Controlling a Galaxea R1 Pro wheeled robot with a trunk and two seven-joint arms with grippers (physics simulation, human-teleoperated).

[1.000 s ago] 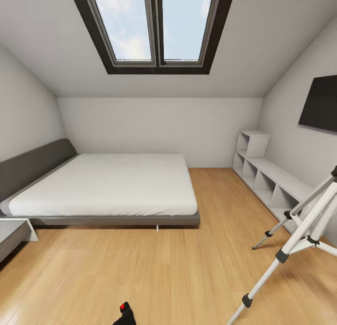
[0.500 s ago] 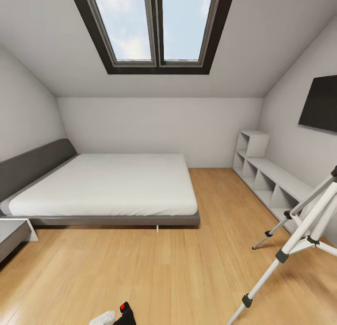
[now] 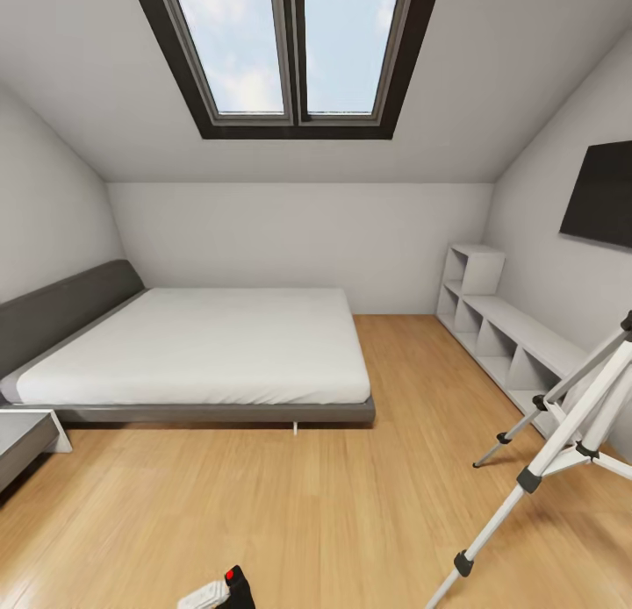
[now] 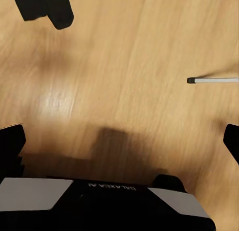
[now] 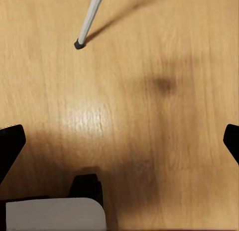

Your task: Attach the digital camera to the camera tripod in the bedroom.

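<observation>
Digital camera (image 3: 235, 586) lies on wood floor (image 3: 307, 504), near my left gripper (image 4: 119, 141). Camera tripod (image 3: 562, 442) stands to my right. Both left and right gripper (image 5: 119, 141) fingers spread, grasping nothing.

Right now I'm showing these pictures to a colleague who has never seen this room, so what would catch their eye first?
Probably the big skylight in the sloped ceiling, bright with sky, and under it the wide white bed against the left wall. Next would be the tripod with silver legs standing on the wood floor at the right, and the small black camera with a red button lying on the floor at the head view's bottom edge.
</observation>
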